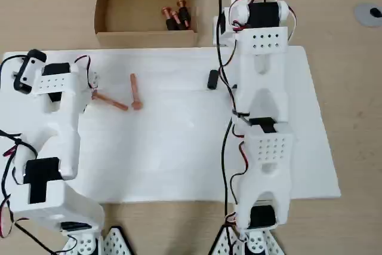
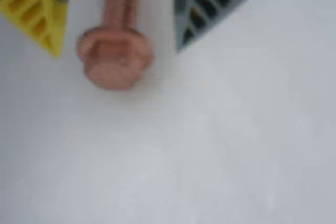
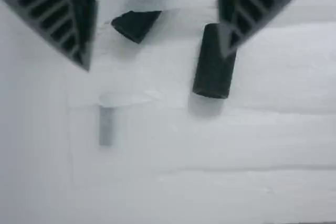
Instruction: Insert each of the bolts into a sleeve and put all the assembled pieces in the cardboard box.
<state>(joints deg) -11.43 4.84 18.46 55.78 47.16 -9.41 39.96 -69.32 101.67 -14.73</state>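
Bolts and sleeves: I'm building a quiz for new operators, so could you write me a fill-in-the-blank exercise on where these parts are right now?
Loose on the white mat lie ___ copper bolts. The left hand, straddling the shaft of one of them, is ___. The assembled pieces lie inside the ___. Near the right hand, a sleeve of ___ colour lies on the mat.
Missing words: two; open; cardboard box; black.

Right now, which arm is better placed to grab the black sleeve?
Right, I'd say. Its open fingers sit beside the black sleeve, while the left arm's fingers straddle a bolt farther across the white mat.
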